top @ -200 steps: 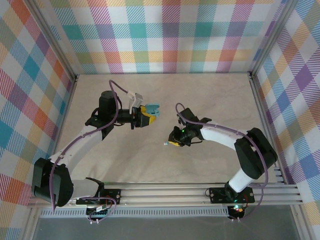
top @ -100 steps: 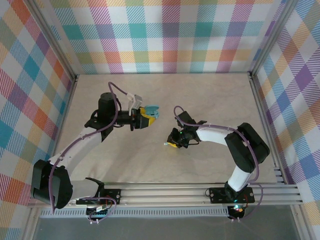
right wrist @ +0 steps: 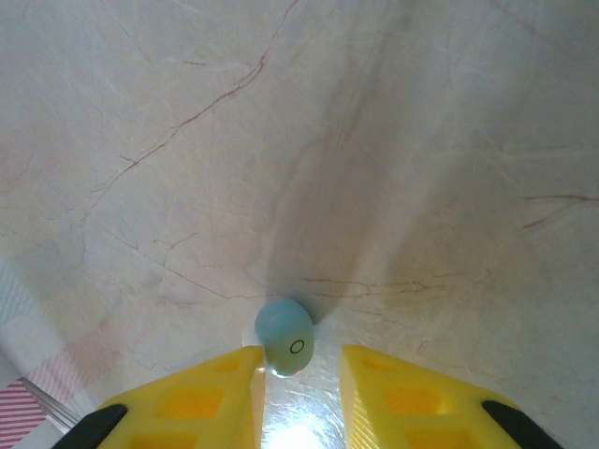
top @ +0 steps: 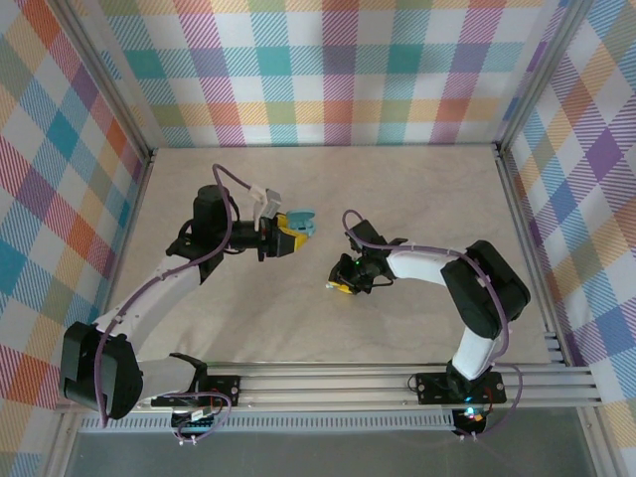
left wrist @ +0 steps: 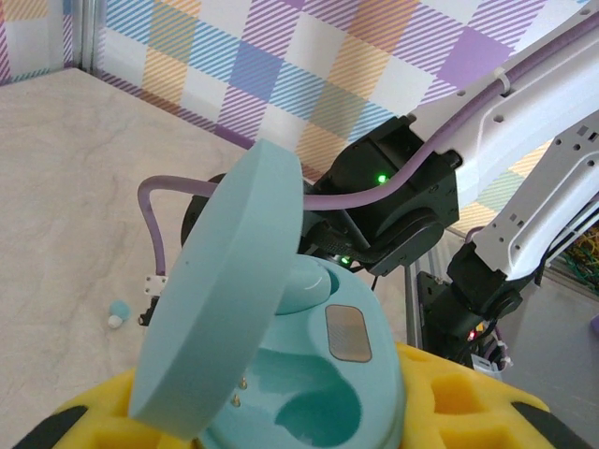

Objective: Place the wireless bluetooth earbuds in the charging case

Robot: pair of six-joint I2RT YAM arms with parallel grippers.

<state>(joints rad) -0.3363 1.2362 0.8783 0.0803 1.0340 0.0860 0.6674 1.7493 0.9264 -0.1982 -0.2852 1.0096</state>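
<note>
The teal charging case [left wrist: 318, 374] is held off the table with its lid [left wrist: 220, 290] swung open, and my left gripper [top: 294, 231] is shut on it between yellow pads [left wrist: 449, 393]. One of its two earbud wells holds an earbud, and the other is empty. One small teal earbud [right wrist: 284, 335] lies on the table at the mouth of my right gripper [right wrist: 301, 360]. The earbud touches the left yellow finger [right wrist: 225, 383], with a gap to the right finger, so the jaws are open. In the top view the right gripper [top: 341, 287] points down and left at the earbud [top: 329, 286].
The two grippers sit close together near the table's middle. The right arm's wrist [left wrist: 402, 201] looms just beyond the open case in the left wrist view. Aluminium rails [top: 328, 383] run along the near edge and plaid walls enclose the marbled table [top: 397, 189].
My right gripper has lowered onto the earbud, its elbow has swung inward, and its jaws have widened a little. The left arm holds the case almost still.
</note>
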